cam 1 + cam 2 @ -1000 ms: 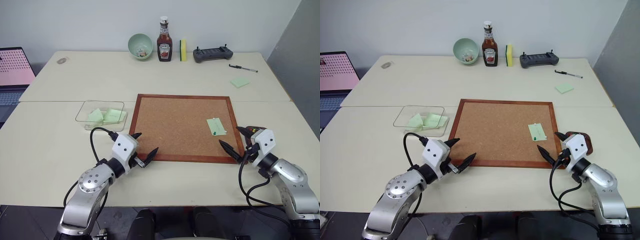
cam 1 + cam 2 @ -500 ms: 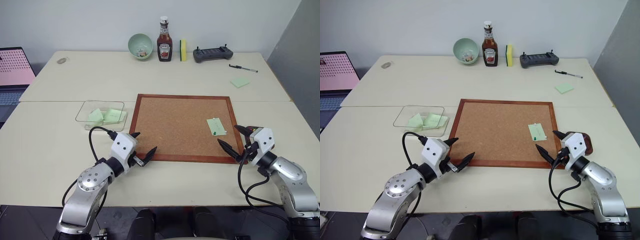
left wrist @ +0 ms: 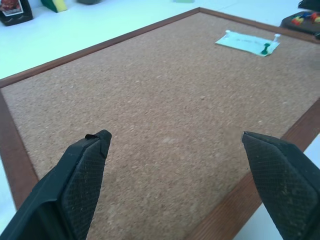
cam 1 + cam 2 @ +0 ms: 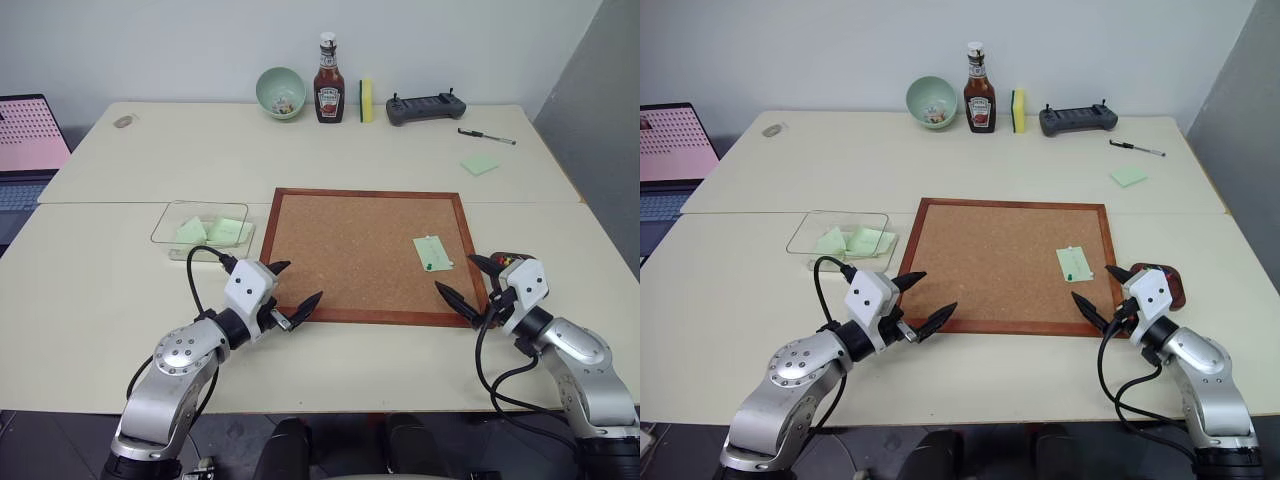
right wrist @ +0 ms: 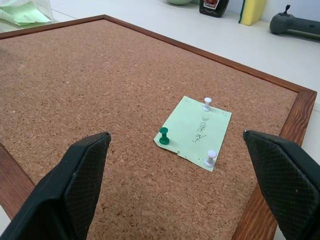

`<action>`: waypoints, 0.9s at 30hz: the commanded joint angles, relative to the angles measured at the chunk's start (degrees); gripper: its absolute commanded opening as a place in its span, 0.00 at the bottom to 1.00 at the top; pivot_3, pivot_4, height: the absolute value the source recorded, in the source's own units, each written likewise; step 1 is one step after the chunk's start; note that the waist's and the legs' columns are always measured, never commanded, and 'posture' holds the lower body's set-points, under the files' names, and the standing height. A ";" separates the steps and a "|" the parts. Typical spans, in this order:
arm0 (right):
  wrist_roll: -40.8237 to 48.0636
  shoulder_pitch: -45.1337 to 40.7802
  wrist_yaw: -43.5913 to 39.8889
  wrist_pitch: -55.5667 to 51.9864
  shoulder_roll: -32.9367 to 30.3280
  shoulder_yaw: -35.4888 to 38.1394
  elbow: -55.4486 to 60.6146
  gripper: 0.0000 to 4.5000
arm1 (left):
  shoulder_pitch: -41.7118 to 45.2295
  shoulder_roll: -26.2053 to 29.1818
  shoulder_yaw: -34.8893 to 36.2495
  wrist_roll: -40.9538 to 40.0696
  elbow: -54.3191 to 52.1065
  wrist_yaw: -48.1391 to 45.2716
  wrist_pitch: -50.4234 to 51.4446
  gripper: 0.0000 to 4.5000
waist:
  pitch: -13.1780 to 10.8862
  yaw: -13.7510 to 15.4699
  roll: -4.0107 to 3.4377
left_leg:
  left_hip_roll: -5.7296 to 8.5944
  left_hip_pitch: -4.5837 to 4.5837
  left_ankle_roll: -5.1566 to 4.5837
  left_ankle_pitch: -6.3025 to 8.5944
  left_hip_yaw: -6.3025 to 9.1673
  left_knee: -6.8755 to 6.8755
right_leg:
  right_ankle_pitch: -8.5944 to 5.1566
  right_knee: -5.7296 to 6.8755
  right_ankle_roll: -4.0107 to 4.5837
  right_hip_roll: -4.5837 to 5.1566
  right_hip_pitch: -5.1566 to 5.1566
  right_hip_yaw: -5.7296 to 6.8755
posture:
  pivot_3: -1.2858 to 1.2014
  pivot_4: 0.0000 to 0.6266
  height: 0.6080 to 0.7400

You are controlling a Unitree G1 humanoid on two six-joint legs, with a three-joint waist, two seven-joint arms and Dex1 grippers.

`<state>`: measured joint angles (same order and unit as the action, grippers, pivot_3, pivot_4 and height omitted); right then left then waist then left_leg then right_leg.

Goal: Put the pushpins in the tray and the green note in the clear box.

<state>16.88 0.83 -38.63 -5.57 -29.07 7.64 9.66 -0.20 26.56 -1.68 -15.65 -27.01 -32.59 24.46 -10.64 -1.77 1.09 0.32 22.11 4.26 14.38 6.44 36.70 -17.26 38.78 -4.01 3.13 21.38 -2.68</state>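
Cream tabletop before us carries a cork board (image 4: 365,252) with the green note (image 5: 194,132) pinned by three pushpins (image 5: 163,135); our left gripper (image 4: 284,291) and right gripper (image 4: 462,284) hover empty, jaws spread wide.

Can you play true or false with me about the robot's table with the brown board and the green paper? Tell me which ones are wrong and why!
1. The green note is pinned to the cork board. True.
2. Three pushpins stand in the note, one dark green and two white. True.
3. The right gripper is squeezing the green pin. False: its fingers are open and it holds nothing, short of the note.
4. The clear box has nothing in it. False: green paper scraps lie inside.
5. The ketchup bottle stands at the far edge of the table, beside a pale green bowl. True.
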 commanded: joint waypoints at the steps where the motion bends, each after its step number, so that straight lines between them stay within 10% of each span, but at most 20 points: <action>1: 0.36 1.04 0.72 -0.20 -0.06 0.41 4.39 1.00 | 2.52 0.11 0.47 -1.57 -1.87 -1.35 -1.34 0.89 | 0.00 0.04 0.00 | 0.00 0.00 0.00 0.00 0.01 0.00 | 0.00 0.00 0.00 0.00 0.00 0.01 | 0.52 0.24 1.00; 20: -0.25 3.73 3.24 -1.37 0.91 -0.70 9.87 1.00 | 24.69 -7.51 -12.30 7.12 26.22 -4.73 -7.21 0.06 | 0.01 -0.01 -0.01 | 0.00 -0.01 0.00 0.00 -0.01 0.02 | 0.00 0.03 0.00 -0.02 0.00 0.00 | 0.52 0.24 1.00; 27: -0.50 2.79 5.11 -4.49 0.77 -1.22 11.86 1.00 | 23.90 -9.58 -13.43 9.10 30.09 -4.25 -8.63 0.01 | 0.01 -0.07 -0.01 | 0.01 0.00 0.00 -0.01 0.01 0.02 | 0.00 0.05 0.00 -0.01 0.01 0.01 | 0.52 0.24 1.00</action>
<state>16.55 4.51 -34.75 -8.68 -28.17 6.43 18.61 23.91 17.57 -14.90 -7.06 3.73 -36.89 17.16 -10.63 -1.85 1.08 0.33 22.11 4.26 14.38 6.44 36.72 -17.26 38.83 -4.01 3.12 21.39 -2.67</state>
